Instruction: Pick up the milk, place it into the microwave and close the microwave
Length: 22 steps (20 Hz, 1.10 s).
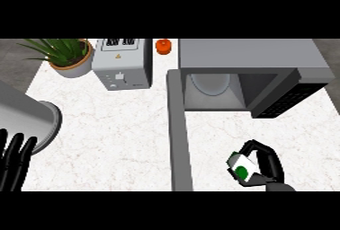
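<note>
No words, brands or numbers are showing clearly enough to read. A small yellow warning triangle (119, 57) is sitting on the top of the toaster (121, 74), which is standing by the far edge of the counter (113, 134). A round green mark (242, 170) is showing on the milk carton (238, 165), toward the counter's near right side.

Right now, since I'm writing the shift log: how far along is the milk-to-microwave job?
Done: the right hand is curled round the milk, in front of the microwave, whose door stands open. In hand: the milk is outside the cavity, right of the door. Left: set it inside, then swing the door shut. The left hand rests open at the lower left edge.
</note>
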Each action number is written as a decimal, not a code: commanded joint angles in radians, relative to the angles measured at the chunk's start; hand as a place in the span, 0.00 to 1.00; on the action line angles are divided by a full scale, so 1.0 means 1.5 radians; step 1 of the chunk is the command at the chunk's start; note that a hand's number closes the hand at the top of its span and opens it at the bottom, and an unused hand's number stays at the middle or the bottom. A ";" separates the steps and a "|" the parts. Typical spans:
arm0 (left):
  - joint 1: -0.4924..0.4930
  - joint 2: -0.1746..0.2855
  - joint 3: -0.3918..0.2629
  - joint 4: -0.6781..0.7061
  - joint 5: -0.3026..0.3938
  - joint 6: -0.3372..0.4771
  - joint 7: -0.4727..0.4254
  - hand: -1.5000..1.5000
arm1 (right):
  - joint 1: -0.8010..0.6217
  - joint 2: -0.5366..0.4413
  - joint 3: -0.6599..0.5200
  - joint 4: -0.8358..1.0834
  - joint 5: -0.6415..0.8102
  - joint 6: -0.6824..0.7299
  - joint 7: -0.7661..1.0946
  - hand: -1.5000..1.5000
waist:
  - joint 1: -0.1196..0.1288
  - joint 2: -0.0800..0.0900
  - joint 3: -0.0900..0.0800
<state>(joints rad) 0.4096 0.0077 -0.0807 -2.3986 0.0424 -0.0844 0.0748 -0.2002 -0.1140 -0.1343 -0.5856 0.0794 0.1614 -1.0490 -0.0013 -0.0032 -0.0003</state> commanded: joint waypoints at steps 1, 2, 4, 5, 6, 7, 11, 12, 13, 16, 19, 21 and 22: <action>0.016 0.006 0.027 -0.013 0.032 -0.008 0.008 0.00 | 0.072 0.014 0.023 -0.097 -0.015 0.053 -0.052 1.00 | -0.003 -0.001 -0.001; 0.022 0.003 0.034 0.035 0.028 -0.021 -0.044 0.00 | 0.103 0.032 0.030 -0.120 -0.012 0.023 -0.057 1.00 | -0.003 -0.001 -0.001; 0.009 0.028 0.080 -0.024 0.086 -0.024 0.028 0.00 | 0.098 0.056 0.040 -0.132 -0.009 -0.009 -0.035 1.00 | 0.001 0.001 0.000; -0.004 0.009 0.038 0.011 0.026 -0.014 0.002 0.00 | 0.097 0.050 0.044 -0.237 -0.029 -0.004 0.065 1.00 | -0.004 0.000 -0.001; 0.003 0.007 0.039 -0.021 0.038 -0.006 0.033 0.00 | 0.143 0.024 0.046 -0.276 -0.036 0.020 0.057 1.00 | -0.003 0.000 0.000; 0.038 0.007 0.049 -0.015 0.049 -0.026 0.003 0.00 | 0.114 0.038 0.052 -0.302 -0.034 -0.007 0.125 1.00 | 0.001 0.000 -0.001; 0.029 0.018 0.093 0.021 0.097 -0.051 -0.003 0.00 | 0.088 0.063 0.057 -0.337 -0.027 -0.064 0.152 1.00 | 0.003 0.001 0.000; 0.050 0.020 0.104 -0.004 0.104 -0.061 -0.021 0.00 | 0.084 0.075 0.088 -0.364 -0.030 -0.098 0.179 1.00 | 0.005 0.000 0.000; 0.016 0.025 0.100 -0.011 0.106 -0.044 0.020 0.00 | 0.062 0.075 0.117 -0.372 -0.032 -0.135 0.211 1.00 | 0.003 0.001 0.000; -0.018 0.028 0.124 0.007 0.103 -0.044 0.034 0.00 | 0.077 0.068 0.116 -0.385 -0.003 -0.132 0.209 1.00 | 0.002 0.002 0.000; 0.041 0.014 0.121 0.045 0.100 -0.077 -0.058 0.00 | -0.028 0.076 0.158 -0.371 0.020 -0.236 0.321 1.00 | 0.009 0.001 0.000; 0.035 0.021 0.138 0.040 0.118 -0.079 -0.044 0.00 | -0.074 0.076 0.147 -0.330 0.009 -0.290 0.342 1.00 | 0.011 0.002 0.000; 0.008 0.026 0.147 0.074 0.111 -0.078 -0.048 0.00 | -0.100 0.076 0.151 -0.317 0.018 -0.299 0.364 1.00 | 0.009 0.003 0.000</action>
<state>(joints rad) 0.4445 0.0362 0.0955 -2.3542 0.1889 -0.1770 0.0435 -0.2396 -0.0029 0.0859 -1.1072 0.0789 -0.1894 -0.5993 0.0103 -0.0009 -0.0005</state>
